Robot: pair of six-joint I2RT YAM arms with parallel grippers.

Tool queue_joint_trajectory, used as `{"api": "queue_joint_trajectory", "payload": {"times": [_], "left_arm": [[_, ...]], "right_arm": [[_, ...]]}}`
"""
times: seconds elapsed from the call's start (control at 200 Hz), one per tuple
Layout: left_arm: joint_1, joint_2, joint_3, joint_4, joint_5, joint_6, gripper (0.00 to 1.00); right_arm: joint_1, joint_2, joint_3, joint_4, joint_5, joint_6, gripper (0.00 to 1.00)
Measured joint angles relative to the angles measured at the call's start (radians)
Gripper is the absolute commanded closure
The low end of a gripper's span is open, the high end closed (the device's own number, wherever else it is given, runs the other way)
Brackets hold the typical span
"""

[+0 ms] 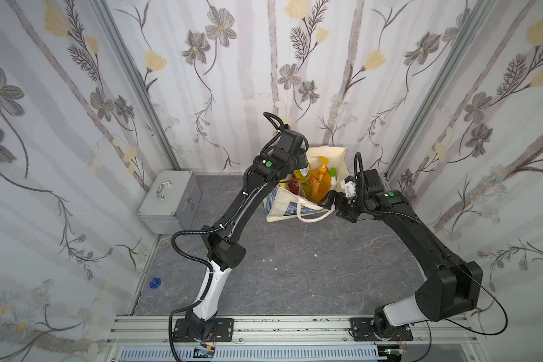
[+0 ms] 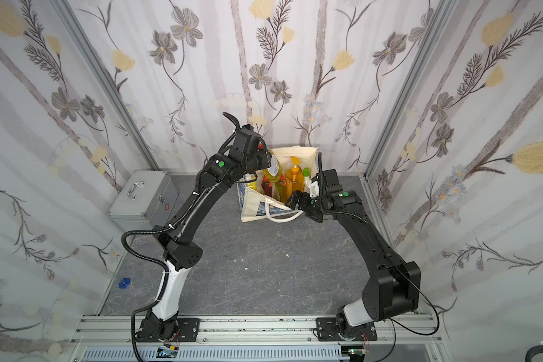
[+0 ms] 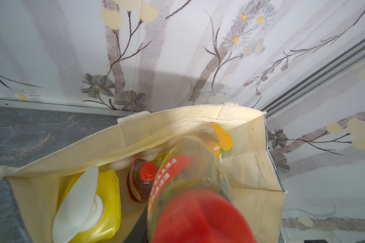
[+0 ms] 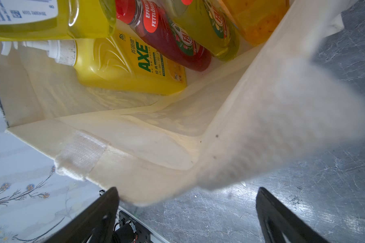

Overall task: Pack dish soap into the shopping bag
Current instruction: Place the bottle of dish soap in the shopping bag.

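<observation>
The left pincer [image 2: 263, 155] is closed partway round the neck of a yellow-green bottle [image 2: 273, 167]. The bottle hangs tilted over the mouth of the shopping bag [image 2: 312, 156], which stands at the back of the counter [image 2: 264, 266]. The right pincer [image 4: 188, 202] gapes wide at the bag's near rim and grips nothing. Five bottles look already packed, and this sixth still needs lowering and releasing. The right wrist view shows the yellow pump bottle [image 4: 131, 69], dark red bottle [image 4: 173, 42] and second yellow-green bottle [image 4: 211, 31] standing on the bag's floor. Both top views show no bottle on the counter.
</observation>
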Motion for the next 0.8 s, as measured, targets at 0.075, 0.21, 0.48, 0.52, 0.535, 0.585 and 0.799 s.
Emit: {"api": "queue_joint_trajectory", "payload": {"times": [0.075,0.21,0.48,0.52,0.535,0.585,0.799], "left_arm": [[0.000,0.000,0.000,-0.008,-0.019,0.001,0.76],[0.000,0.000,0.000,-0.057,-0.040,0.004,0.76],[-0.019,-0.011,-0.038,-0.065,0.007,0.057,0.76],[-0.023,-0.017,-0.045,-0.065,0.009,0.058,0.76],[-0.024,-0.020,-0.048,-0.065,0.011,0.059,0.76],[-0.024,-0.032,-0.060,-0.064,0.010,0.065,0.76],[-0.019,-0.051,-0.082,-0.041,-0.004,0.153,0.76]], "right_arm": [[-0.002,-0.011,0.000,0.006,0.017,0.010,0.00],[-0.012,-0.024,0.000,0.018,0.052,0.039,0.00],[-0.024,-0.024,-0.003,0.025,0.061,0.064,0.00],[-0.026,-0.024,-0.003,0.025,0.061,0.066,0.00],[-0.026,-0.024,-0.003,0.025,0.061,0.066,0.00],[-0.026,-0.023,-0.003,0.025,0.061,0.066,0.00],[-0.026,-0.019,-0.018,0.028,0.057,0.070,0.00]]}}
